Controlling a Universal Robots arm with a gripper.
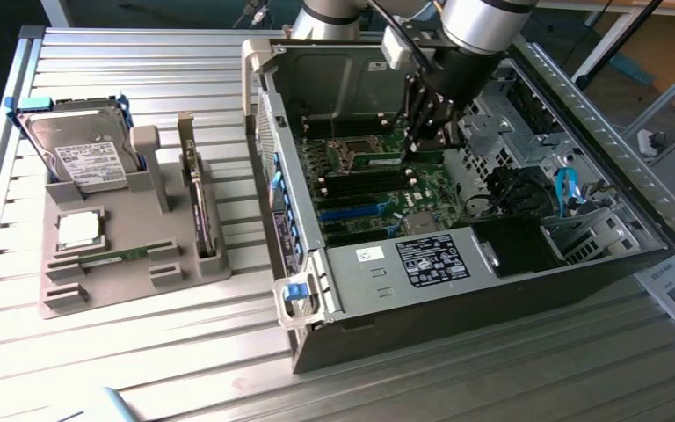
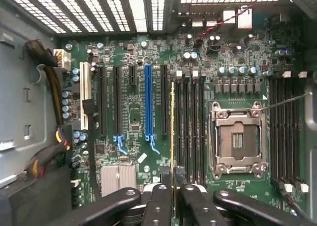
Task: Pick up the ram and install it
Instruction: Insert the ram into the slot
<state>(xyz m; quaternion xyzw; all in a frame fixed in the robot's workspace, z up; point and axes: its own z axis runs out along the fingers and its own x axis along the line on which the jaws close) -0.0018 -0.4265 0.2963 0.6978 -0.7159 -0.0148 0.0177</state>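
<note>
The ram (image 2: 172, 127) is a thin green stick seen edge-on, standing along the memory slot on the side of the empty processor socket (image 2: 237, 137) toward the blue slot. My gripper (image 2: 172, 177) is shut around its middle, black fingers (image 2: 159, 196) pressed to both faces. In the exterior view the gripper (image 1: 422, 141) reaches down inside the open computer case (image 1: 367, 264), and the ram (image 1: 375, 159) is held above the slots on the motherboard. It is not seated.
A long blue slot (image 2: 147, 102) and black card slots run parallel beside the ram. More memory slots (image 2: 285, 132) lie beyond the socket. Outside the case, a grey fixture (image 1: 74, 294) holds a hard drive (image 1: 80, 154), a square silver chip (image 1: 80, 229), another green stick (image 1: 115, 258) and an upright card (image 1: 203, 211).
</note>
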